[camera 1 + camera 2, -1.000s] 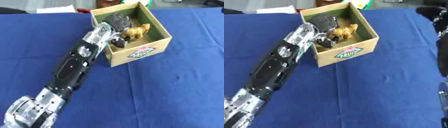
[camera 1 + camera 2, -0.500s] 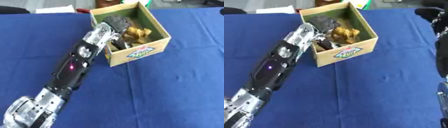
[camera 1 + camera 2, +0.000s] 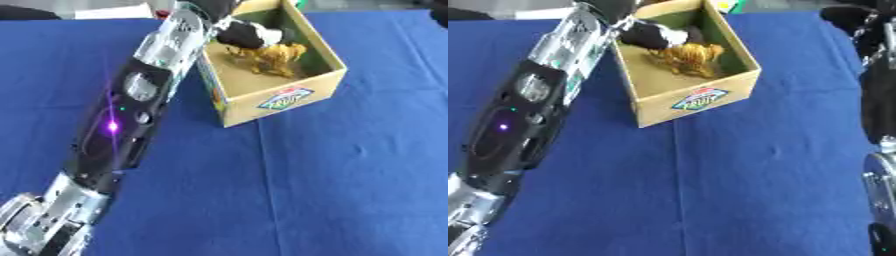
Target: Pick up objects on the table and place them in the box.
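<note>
Black-and-white toy animal (image 3: 252, 35) hangs at the far-left rim of the cardboard box (image 3: 278, 102), partly inside, just beside a golden-brown toy animal (image 3: 273, 56) lying on the box floor. Left hand (image 3: 614, 6) at top edge, mostly cut off; cannot tell how its fingers sit on the toy. Left arm (image 3: 131, 105) slants across the blue tablecloth (image 3: 350, 175). Right arm (image 3: 878, 100) along right edge; its hand unclear.

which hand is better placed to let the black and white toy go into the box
Left. Its robot hand reaches over the box with the black and white toy right at it, above the golden toy. The right arm stays off to the side.
</note>
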